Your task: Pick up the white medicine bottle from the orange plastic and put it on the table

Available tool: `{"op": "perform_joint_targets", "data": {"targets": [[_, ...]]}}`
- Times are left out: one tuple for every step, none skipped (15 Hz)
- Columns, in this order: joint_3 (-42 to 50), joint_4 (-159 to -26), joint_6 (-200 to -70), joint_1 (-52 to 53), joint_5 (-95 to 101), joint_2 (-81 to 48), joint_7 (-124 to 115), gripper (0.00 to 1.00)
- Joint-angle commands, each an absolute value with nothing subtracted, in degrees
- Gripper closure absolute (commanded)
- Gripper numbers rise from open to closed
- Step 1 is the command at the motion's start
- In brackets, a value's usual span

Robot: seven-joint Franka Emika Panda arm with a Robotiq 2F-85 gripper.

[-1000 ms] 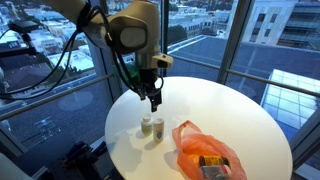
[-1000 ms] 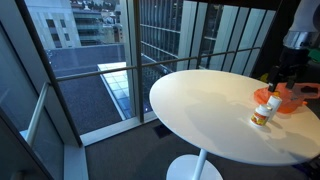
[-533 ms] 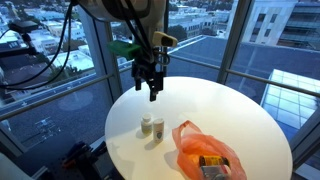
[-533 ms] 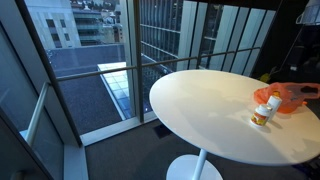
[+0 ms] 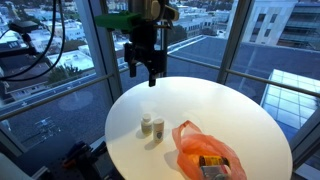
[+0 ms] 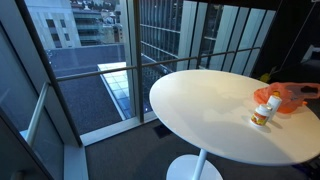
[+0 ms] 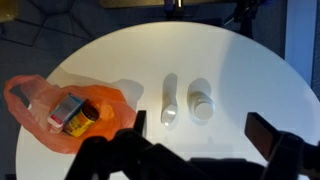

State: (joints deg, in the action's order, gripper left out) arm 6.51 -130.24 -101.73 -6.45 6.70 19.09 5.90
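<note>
Two small white medicine bottles (image 5: pixel 146 124) (image 5: pixel 158 128) stand side by side on the round white table (image 5: pixel 230 110), just beside the orange plastic bag (image 5: pixel 205 152). The wrist view shows them from above (image 7: pixel 169 100) (image 7: pixel 203 102), to the right of the orange bag (image 7: pixel 40 95). My gripper (image 5: pixel 147 72) hangs high above the bottles, well clear of them. It is open and empty, with both fingers spread wide in the wrist view (image 7: pixel 203 135). Both bottles (image 6: pixel 262 115) also show in an exterior view, next to the bag (image 6: pixel 292 97).
A yellow and brown can (image 7: pixel 72 112) lies inside the orange bag. The table stands by tall windows with light grey railings (image 6: pixel 170 40). Cables hang from the arm at the upper left (image 5: pixel 60 40).
The gripper has risen from just above the bottles to high over the table. The arm has left one exterior view. The bottles have not moved.
</note>
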Motion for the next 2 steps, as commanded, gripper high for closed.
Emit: {"op": "perform_joint_targets", "data": {"targets": [[6.7, -130.0, -101.2, -6.3, 6.7, 19.3, 6.0, 0.00], [6.8, -129.9, -101.1, -6.3, 6.7, 19.4, 6.1, 0.00]]}}
